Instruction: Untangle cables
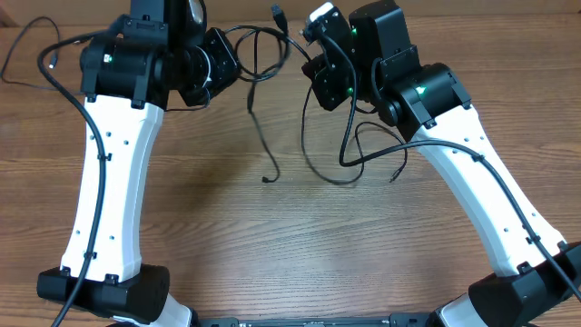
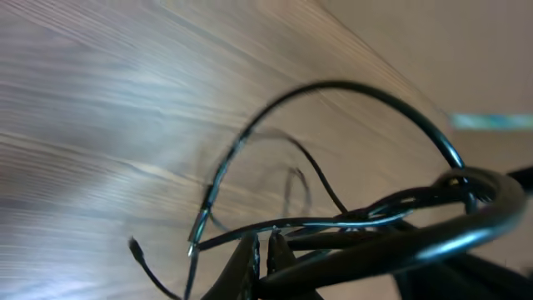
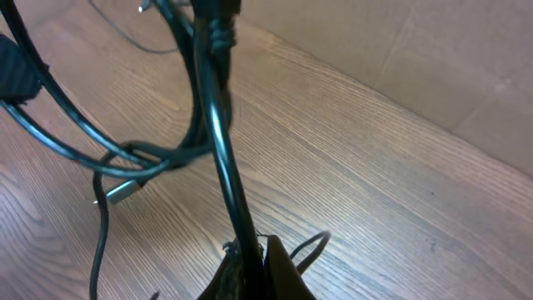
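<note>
Left arm [image 1: 109,182] comes up the left side of the wooden table [image 1: 227,245], with the left gripper [image 1: 234,65] at the far end, aimed right. On the left wrist view we see its fingertips [image 2: 243,265] clenched together, thin strands of the cables [image 2: 333,223] running out from between them, so we read it as pinching the bundle. A glossy loop arcs up and over to the right from there. One loose end with a small plug tip [image 2: 133,245] shows against the wood, blurred. Overhead, the cables [image 1: 251,95] are strung between the two grippers at the far centre of the table. There is a knot of loops up top with a black plug [image 1: 277,14] sticking out above it. One strand drops toward us and ends near mid-table; we can't tell if it touches the wood. A wider loop [image 1: 305,136] sits just right of that strand. Right gripper [image 1: 320,73] faces left, close to the knot. On the right wrist view the right gripper [image 3: 250,254] is closed tight on one strand that rises straight up from the tips. Past it, more loops and a silver plug [image 3: 117,192] show over the table. Right arm [image 1: 490,200] runs down the right side.
</note>
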Tool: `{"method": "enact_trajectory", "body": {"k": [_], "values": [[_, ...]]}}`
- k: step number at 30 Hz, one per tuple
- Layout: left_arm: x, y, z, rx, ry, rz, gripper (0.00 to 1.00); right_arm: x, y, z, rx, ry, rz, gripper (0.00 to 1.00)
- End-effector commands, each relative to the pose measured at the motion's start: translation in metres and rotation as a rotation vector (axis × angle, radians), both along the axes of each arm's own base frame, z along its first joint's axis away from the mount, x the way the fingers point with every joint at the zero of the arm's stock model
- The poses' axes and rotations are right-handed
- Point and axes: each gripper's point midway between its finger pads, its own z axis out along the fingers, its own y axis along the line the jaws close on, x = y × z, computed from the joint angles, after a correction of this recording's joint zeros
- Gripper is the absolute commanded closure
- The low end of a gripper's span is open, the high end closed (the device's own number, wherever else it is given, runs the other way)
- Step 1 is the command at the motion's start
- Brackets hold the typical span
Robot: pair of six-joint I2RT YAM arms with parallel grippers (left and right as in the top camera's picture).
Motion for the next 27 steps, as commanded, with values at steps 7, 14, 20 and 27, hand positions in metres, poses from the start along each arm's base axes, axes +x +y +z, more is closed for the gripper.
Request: {"method": "enact_trajectory", "body": {"k": [7, 14, 20, 27], "values": [[0.01, 0.085, -0.03, 0.444, 0.039, 0.26, 0.96, -0.006, -0.086, 0.104, 0.208, -0.135, -0.353, 0.96], [0.019, 0.066, -0.075, 0.402, 0.171, 0.179, 0.96, -0.014, -0.164, 0.138, 0.343, -0.153, -0.586, 0.96], [0.019, 0.016, -0.085, 0.246, 0.173, -0.084, 0.96, -0.017, -0.166, 0.134, 0.347, -0.123, -0.575, 0.96], [0.003, -0.058, -0.065, 0.03, 0.072, -0.427, 0.96, -0.016, -0.165, 0.136, 0.361, -0.126, -0.58, 0.96]]}}
